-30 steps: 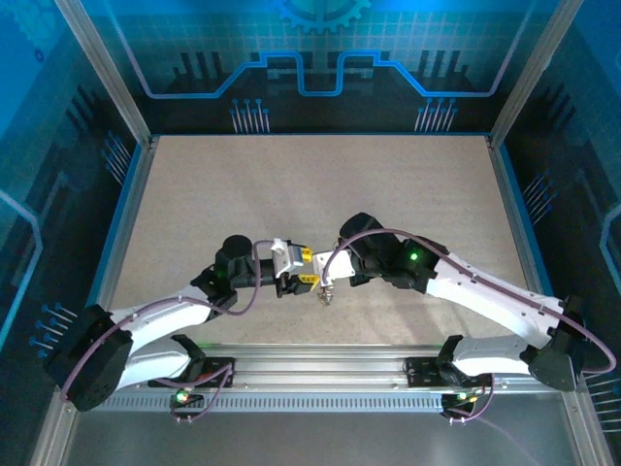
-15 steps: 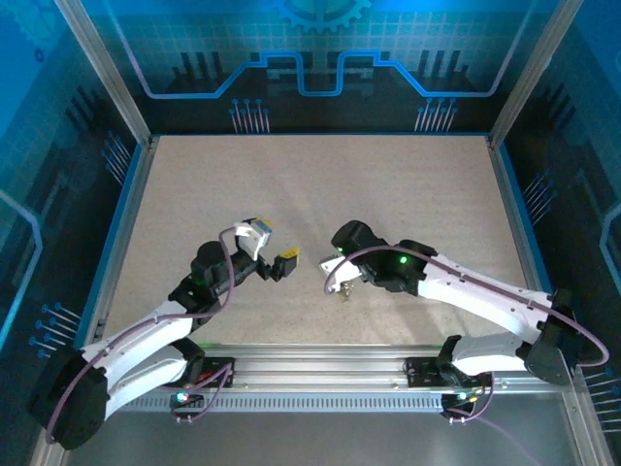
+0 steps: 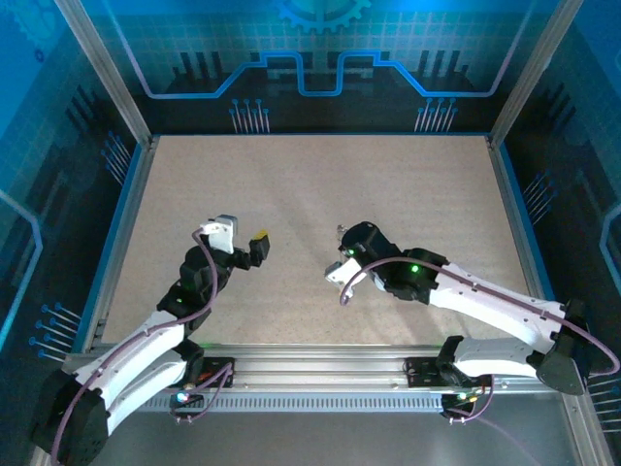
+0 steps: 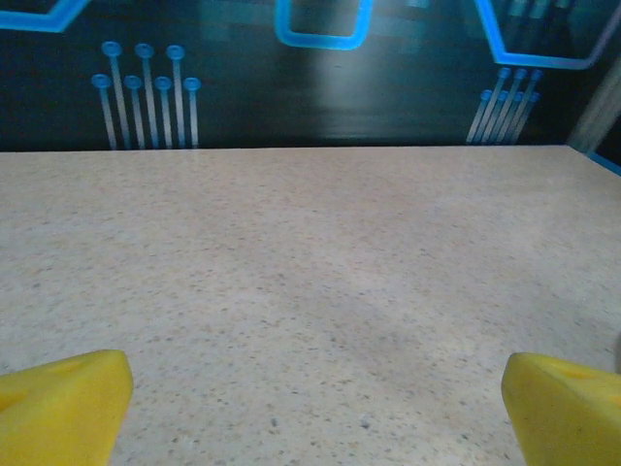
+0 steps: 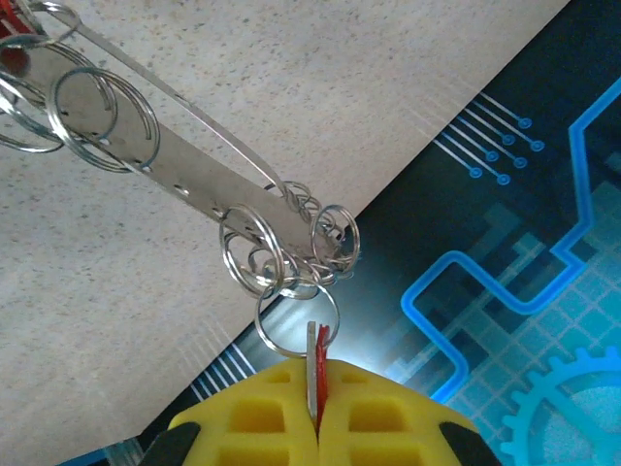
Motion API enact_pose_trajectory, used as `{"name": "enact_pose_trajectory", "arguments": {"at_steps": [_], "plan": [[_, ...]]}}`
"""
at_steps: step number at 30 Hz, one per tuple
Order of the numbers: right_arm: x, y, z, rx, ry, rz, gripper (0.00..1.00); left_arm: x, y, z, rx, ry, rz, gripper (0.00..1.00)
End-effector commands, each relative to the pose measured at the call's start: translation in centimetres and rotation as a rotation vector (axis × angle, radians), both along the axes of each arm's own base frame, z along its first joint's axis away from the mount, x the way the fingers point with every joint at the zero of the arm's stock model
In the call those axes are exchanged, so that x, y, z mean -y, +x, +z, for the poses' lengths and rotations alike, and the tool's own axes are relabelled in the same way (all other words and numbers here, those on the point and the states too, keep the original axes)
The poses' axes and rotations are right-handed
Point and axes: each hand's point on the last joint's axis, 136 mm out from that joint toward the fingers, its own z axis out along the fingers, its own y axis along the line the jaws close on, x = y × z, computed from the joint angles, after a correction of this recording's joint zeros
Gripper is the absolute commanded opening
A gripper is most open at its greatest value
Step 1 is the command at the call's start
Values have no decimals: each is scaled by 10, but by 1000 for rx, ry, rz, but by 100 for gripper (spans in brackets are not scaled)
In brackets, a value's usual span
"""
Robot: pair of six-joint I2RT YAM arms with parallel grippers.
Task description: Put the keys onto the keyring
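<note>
In the right wrist view my right gripper (image 5: pixel 317 381) is shut on a small silver key with a red head (image 5: pixel 316 364), pinched edge-on between the yellow fingers (image 5: pixel 252 417). A small split ring (image 5: pixel 297 325) passes through that key. It links to several more rings and to the long silvery keyring (image 5: pixel 194 165), which stretches away up to the left above the table. Something red (image 5: pixel 10 50) hangs at its far end. From above, the right gripper (image 3: pixel 345 237) sits mid-table. My left gripper (image 3: pixel 243 230) stands open and empty to its left, well apart, with yellow fingertips (image 4: pixel 60 403) wide over bare table.
The speckled beige tabletop (image 3: pixel 310 184) is fenced by metal posts and a blue-patterned back wall (image 3: pixel 310 68). Both arm bases sit on the rail (image 3: pixel 320 374) at the near edge.
My left gripper has opened wide and drawn back to the left, away from the right gripper. The right gripper, still shut, has turned and shifted slightly right with the keys.
</note>
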Motion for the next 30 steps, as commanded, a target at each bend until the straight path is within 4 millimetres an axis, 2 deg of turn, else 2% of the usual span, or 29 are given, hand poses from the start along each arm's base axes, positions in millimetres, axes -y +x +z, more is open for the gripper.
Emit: {"name": "enact_pose_trajectory", "arguments": {"at_steps": [1, 4, 10, 13, 17, 23, 30], "plan": [[-17, 10, 35, 51, 54, 31, 0, -22, 2, -9, -36, -13, 118, 99], [-26, 10, 32, -1, 82, 28, 0, -26, 0, -11, -44, -10, 138, 99], [-37, 10, 5, -95, 103, 1, 0, -38, -10, -11, -37, -26, 179, 99], [-45, 8, -2, -131, 145, -19, 0, -43, -15, -12, -30, -21, 191, 99], [-51, 10, -11, -184, 177, -79, 0, -36, -21, -7, 0, -10, 126, 99], [-37, 18, -42, -293, 187, -140, 0, -19, -21, -13, -50, 48, 21, 99], [-21, 36, -68, -328, 162, -226, 0, -15, -15, -18, -79, 69, 12, 99]]}}
